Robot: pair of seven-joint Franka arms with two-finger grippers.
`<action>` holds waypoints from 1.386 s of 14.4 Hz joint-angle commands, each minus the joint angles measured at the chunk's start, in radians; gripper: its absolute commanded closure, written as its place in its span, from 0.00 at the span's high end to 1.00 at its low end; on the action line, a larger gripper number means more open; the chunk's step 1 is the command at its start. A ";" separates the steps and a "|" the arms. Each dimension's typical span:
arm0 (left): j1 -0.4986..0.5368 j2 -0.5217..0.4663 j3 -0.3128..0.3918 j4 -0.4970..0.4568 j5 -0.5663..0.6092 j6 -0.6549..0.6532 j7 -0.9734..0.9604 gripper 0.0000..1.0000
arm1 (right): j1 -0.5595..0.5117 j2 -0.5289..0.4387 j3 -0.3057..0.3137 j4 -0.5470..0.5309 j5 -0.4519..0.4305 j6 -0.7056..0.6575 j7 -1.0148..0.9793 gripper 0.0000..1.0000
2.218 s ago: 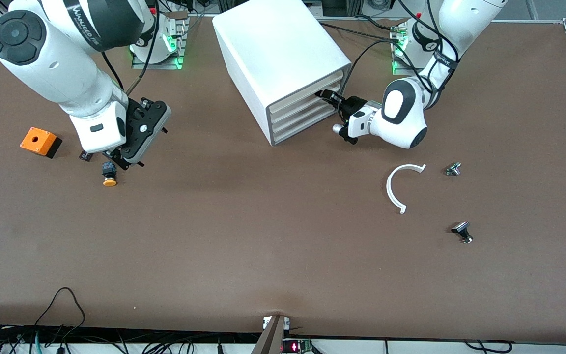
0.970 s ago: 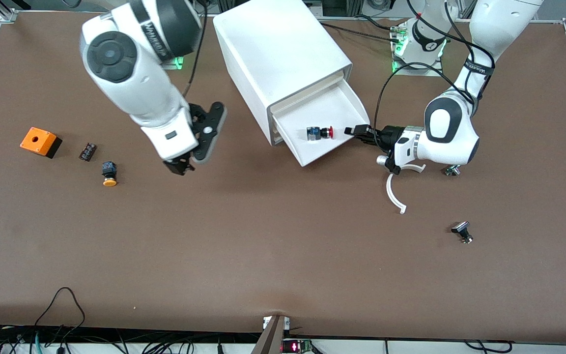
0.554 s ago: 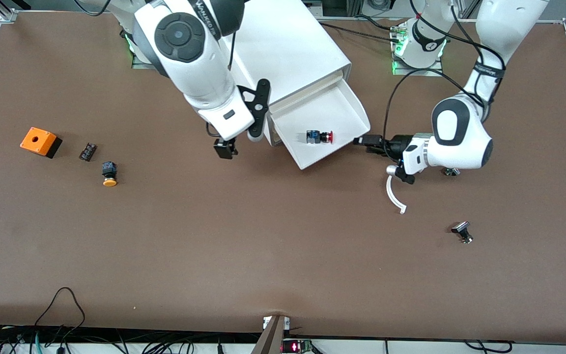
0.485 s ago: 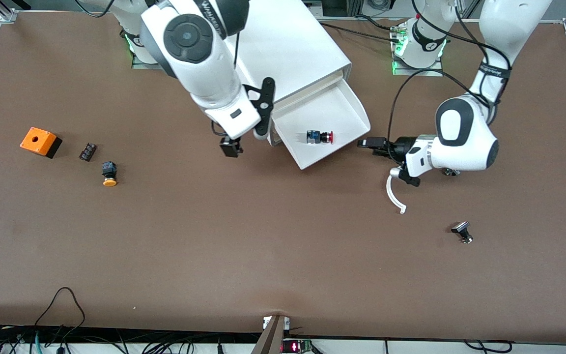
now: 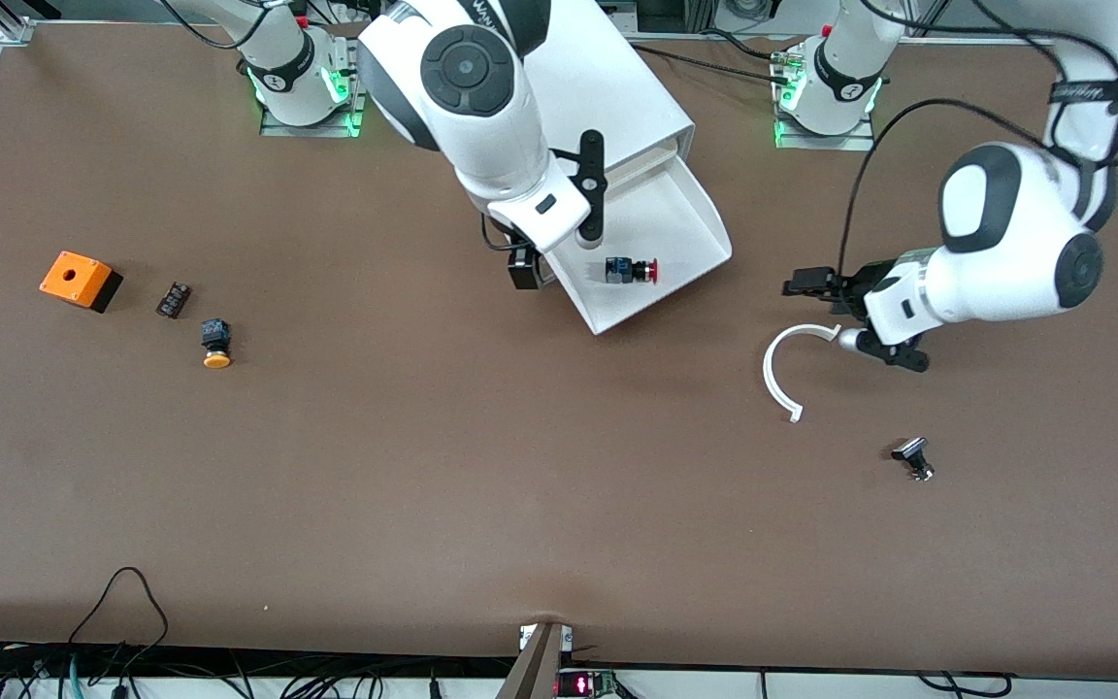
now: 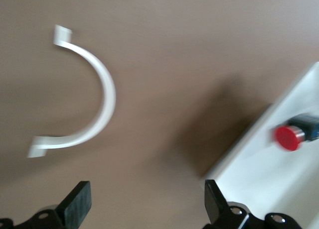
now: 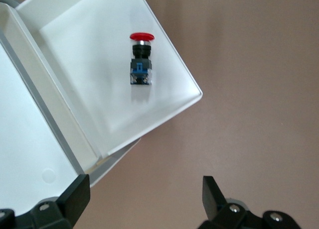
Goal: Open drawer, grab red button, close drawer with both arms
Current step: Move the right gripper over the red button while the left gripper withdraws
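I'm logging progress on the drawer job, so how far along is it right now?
Opening looks done: the drawer stands pulled out of the cabinet, with the red button lying in it. In hand: the right gripper is open above the drawer's edge by the cabinet, not holding anything. The left gripper is open over the table near the white arc piece. Left: grabbing the button and closing the drawer.

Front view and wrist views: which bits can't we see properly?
- Big white box cabinet: front view, right arm covers part of its top and left side.
- Red-capped black push button in the pulled-out white tray drawer: left wrist view, blurred, cut by the edge.
- Right gripper, open beside the drawer's corner, and left gripper, open over bare table: wrist views' edges cut off their fingers.
- Small black-and-silver part, small dark flat piece: front view, too small to identify.
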 commanded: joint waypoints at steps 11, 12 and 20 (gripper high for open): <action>-0.046 -0.176 0.087 0.177 0.327 -0.225 -0.213 1.00 | 0.171 0.223 -0.037 0.151 -0.016 0.013 0.076 1.00; -0.046 -0.176 0.089 0.179 0.327 -0.228 -0.255 1.00 | 0.177 0.228 -0.039 0.151 -0.016 0.028 0.090 1.00; -0.037 -0.150 0.092 0.340 0.316 -0.394 -0.303 1.00 | 0.191 0.300 -0.039 0.151 -0.024 0.125 0.142 1.00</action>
